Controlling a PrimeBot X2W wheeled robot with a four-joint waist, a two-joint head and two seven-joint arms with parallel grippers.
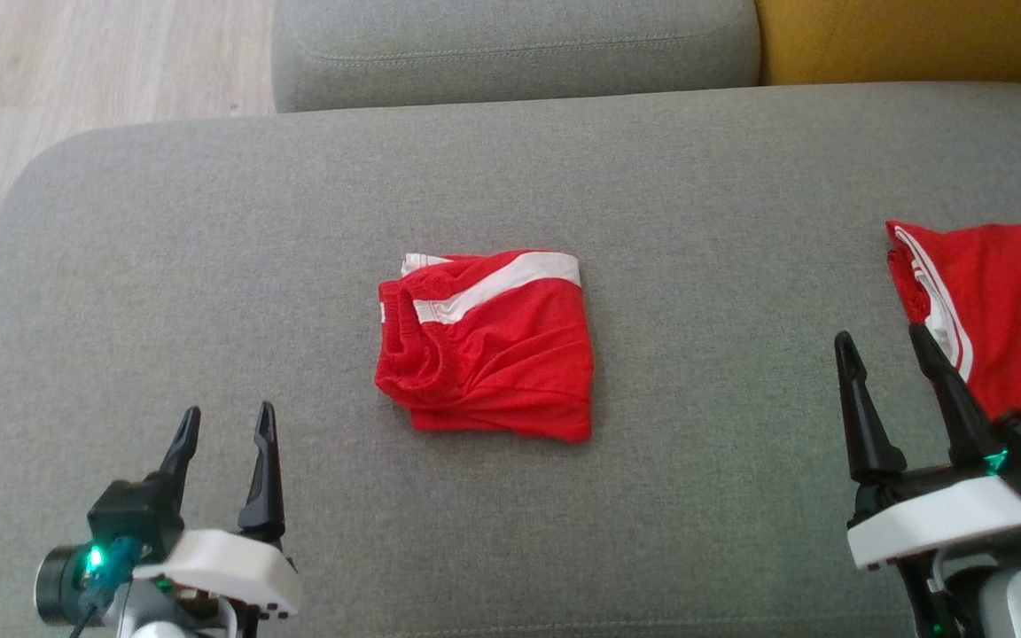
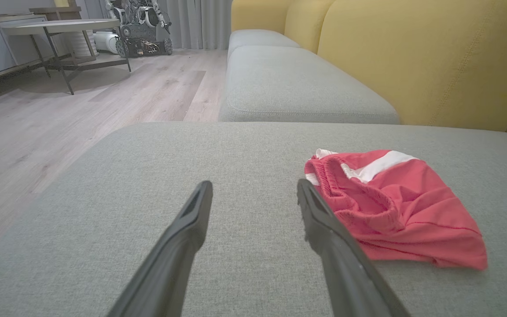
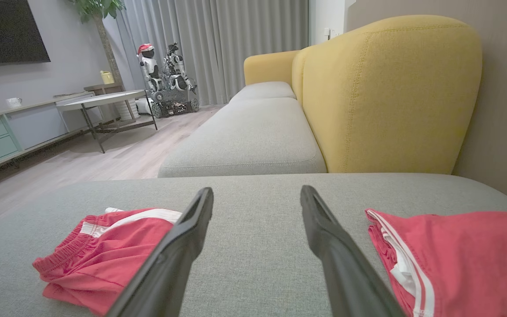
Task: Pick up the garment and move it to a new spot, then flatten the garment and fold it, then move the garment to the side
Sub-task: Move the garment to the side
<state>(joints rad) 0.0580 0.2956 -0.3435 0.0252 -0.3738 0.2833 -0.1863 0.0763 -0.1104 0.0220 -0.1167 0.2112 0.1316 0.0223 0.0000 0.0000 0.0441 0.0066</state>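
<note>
- The left gripper [image 1: 230,408] sits at the lower left of the head view, its two dark fingers [image 1: 264,461] pointing up the view, spread apart and empty.
- The left wrist housing [image 1: 227,571], white, lies below those fingers, beside a lit green light [image 1: 95,558].
- The right gripper [image 1: 880,332] sits at the lower right, its fingers parted and empty too, leaning slightly toward the view's left.
- The right wrist housing [image 1: 936,518] is white and tilted.
- In each wrist view, that arm's own fingers rise from the bottom edge, tips wide apart.
</note>
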